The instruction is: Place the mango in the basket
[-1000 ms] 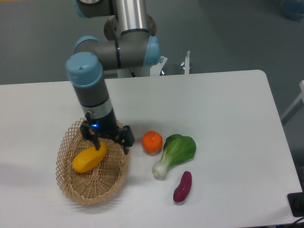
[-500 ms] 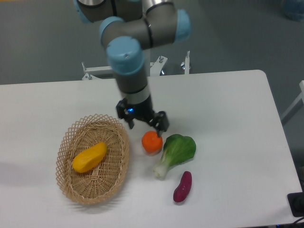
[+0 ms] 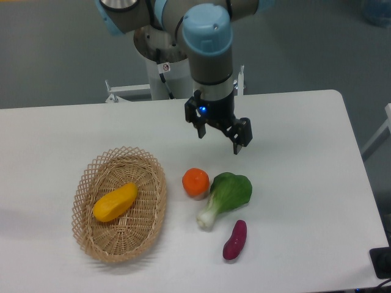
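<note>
The yellow-orange mango (image 3: 115,202) lies inside the tan wicker basket (image 3: 153,183) at the left of the table, tilted with its upper end to the right. My gripper (image 3: 219,141) is open and empty. It hangs above the table to the right of the basket, up and right of the orange, well apart from the mango.
A round orange (image 3: 195,182) sits just right of the basket. A green bok choy (image 3: 227,195) lies next to it, and a purple sweet potato (image 3: 234,240) lies below that. The white table (image 3: 305,183) extends to the right.
My gripper let go of the mango in the basket, then rose and swung right, past the orange, to a spot above the table's middle. The mango stays in the basket.
</note>
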You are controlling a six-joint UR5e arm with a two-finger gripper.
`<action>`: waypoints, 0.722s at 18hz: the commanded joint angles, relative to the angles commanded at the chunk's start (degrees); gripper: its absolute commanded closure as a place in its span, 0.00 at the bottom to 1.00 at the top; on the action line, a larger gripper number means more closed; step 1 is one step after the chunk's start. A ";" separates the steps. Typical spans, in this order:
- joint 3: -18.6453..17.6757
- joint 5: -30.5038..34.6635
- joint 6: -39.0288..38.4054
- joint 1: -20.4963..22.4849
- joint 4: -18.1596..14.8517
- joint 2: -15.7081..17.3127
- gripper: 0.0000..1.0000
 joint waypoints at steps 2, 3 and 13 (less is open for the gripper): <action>0.17 -0.09 0.00 0.09 -0.09 0.00 0.00; 0.18 -0.09 0.00 0.09 0.00 0.00 0.00; 0.09 -0.97 -0.88 0.53 0.44 -0.09 0.00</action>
